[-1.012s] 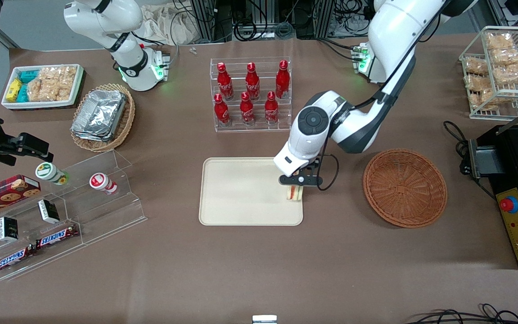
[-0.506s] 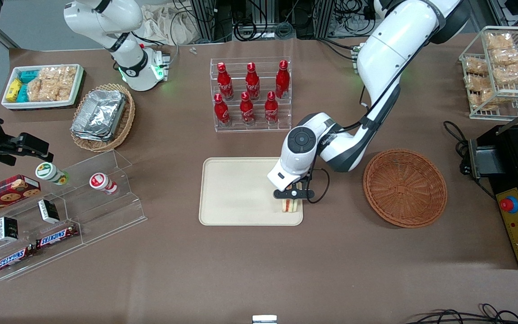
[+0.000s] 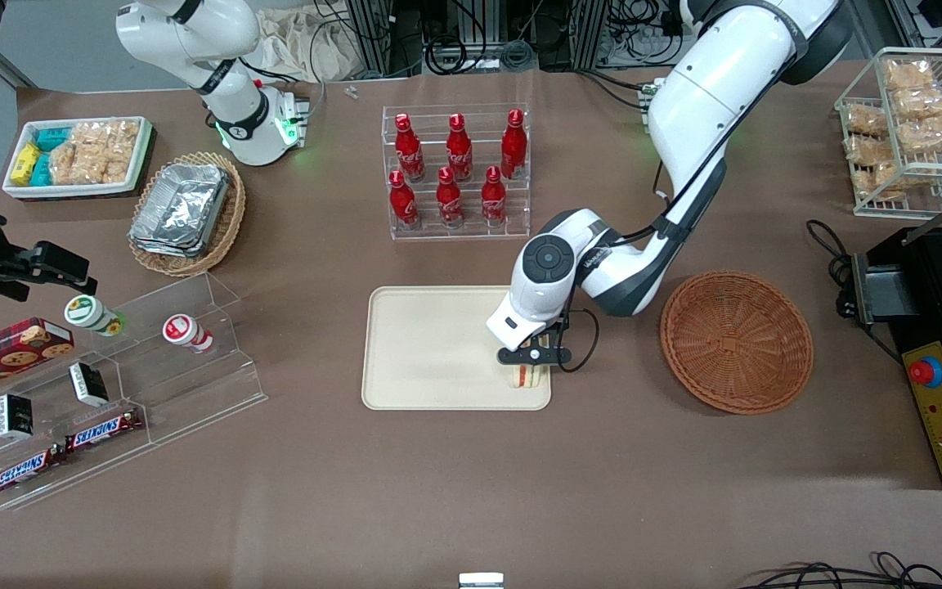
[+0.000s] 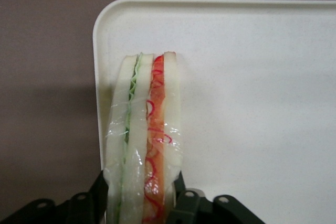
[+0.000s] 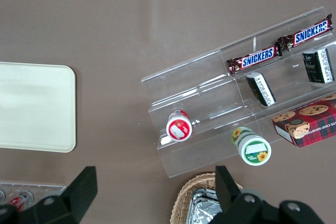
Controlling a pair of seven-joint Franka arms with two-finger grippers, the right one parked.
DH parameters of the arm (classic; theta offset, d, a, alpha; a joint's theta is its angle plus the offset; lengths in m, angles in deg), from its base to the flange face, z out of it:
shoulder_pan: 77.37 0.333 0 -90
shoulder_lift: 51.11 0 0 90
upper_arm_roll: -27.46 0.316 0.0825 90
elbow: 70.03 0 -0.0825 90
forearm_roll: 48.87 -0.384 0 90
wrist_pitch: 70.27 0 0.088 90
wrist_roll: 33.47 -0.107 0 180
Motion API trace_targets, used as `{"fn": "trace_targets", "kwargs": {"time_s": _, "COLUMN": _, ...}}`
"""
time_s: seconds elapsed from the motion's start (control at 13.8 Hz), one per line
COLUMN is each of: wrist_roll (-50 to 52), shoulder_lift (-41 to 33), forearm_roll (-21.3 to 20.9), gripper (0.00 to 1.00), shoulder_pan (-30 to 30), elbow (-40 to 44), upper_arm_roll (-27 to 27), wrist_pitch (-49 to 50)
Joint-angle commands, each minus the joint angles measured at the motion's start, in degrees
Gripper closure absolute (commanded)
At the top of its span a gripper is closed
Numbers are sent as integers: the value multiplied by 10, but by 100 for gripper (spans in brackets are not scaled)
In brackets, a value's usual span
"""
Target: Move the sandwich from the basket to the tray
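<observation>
My left gripper (image 3: 527, 366) is opening around the sandwich (image 3: 527, 375), a clear-wrapped wedge of white bread with green, orange and red filling. It is letting go of it at the near corner of the cream tray (image 3: 430, 348), at the tray's end nearest the basket. In the left wrist view the sandwich (image 4: 144, 145) stands between the black fingers (image 4: 184, 203), just inside the tray's rounded corner (image 4: 236, 77). I cannot tell whether it touches the tray. The round reddish-brown wicker basket (image 3: 736, 340) lies beside the tray toward the working arm's end and is empty.
A clear rack of red bottles (image 3: 456, 173) stands farther from the front camera than the tray. A clear stepped stand with snacks (image 3: 111, 384) and a pale basket of foil containers (image 3: 186, 211) lie toward the parked arm's end. A black box with a red button (image 3: 941, 393) sits near the basket.
My gripper carried the sandwich from the tray's edge a little nearer the front camera and lower over the tray corner. In the last half second it hardly moved.
</observation>
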Motion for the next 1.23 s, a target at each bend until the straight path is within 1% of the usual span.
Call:
{"fn": "trace_targets", "kwargs": {"time_s": 0.0, "wrist_roll": 15, "shoulder_lift": 13, "forearm_roll": -14, "gripper": 0, "shoulder_pan": -8, "elbow": 12, "upper_arm_roll": 3, "wrist_pitch": -3}}
{"fn": "trace_targets", "kwargs": {"time_s": 0.22, "wrist_roll": 19, "shoulder_lift": -1, "forearm_roll": -7, "gripper": 0, "shoulder_pan": -5, "elbow": 14, "upper_arm_roll": 2, "wrist_pitch": 3}}
{"fn": "trace_targets", "kwargs": {"time_s": 0.36, "wrist_roll": 33, "shoulder_lift": -36, "forearm_roll": -4, "gripper": 0, "shoulder_pan": 4, "elbow": 15, "upper_arm_roll": 3, "wrist_pitch": 13}}
{"fn": "trace_targets", "kwargs": {"time_s": 0.43, "wrist_roll": 39, "shoulder_lift": -53, "forearm_roll": -4, "gripper": 0, "shoulder_pan": 17, "elbow": 22, "upper_arm_roll": 2, "wrist_pitch": 39}}
{"fn": "trace_targets", "kwargs": {"time_s": 0.58, "wrist_roll": 28, "shoulder_lift": -82, "forearm_roll": -5, "gripper": 0, "shoulder_pan": 22, "elbow": 58, "upper_arm_roll": 2, "wrist_pitch": 146}}
{"fn": "trace_targets", "kwargs": {"time_s": 0.72, "wrist_roll": -14, "shoulder_lift": -102, "forearm_roll": 2, "gripper": 0, "shoulder_pan": 46, "elbow": 95, "upper_arm_roll": -1, "wrist_pitch": 231}}
{"fn": "trace_targets", "kwargs": {"time_s": 0.87, "wrist_roll": -52, "shoulder_lift": -142, "forearm_roll": 50, "gripper": 0, "shoulder_pan": 57, "elbow": 118, "upper_arm_roll": 2, "wrist_pitch": 286}}
{"fn": "trace_targets", "kwargs": {"time_s": 1.01, "wrist_roll": -103, "shoulder_lift": -178, "forearm_roll": 87, "gripper": 0, "shoulder_pan": 102, "elbow": 122, "upper_arm_roll": 1, "wrist_pitch": 317}}
{"fn": "trace_targets", "kwargs": {"time_s": 1.08, "wrist_roll": -121, "shoulder_lift": -190, "forearm_roll": 104, "gripper": 0, "shoulder_pan": 116, "elbow": 123, "upper_arm_roll": 0, "wrist_pitch": 328}}
{"fn": "trace_targets", "kwargs": {"time_s": 1.16, "wrist_roll": -135, "shoulder_lift": -203, "forearm_roll": 111, "gripper": 0, "shoulder_pan": 121, "elbow": 127, "upper_arm_roll": 2, "wrist_pitch": 345}}
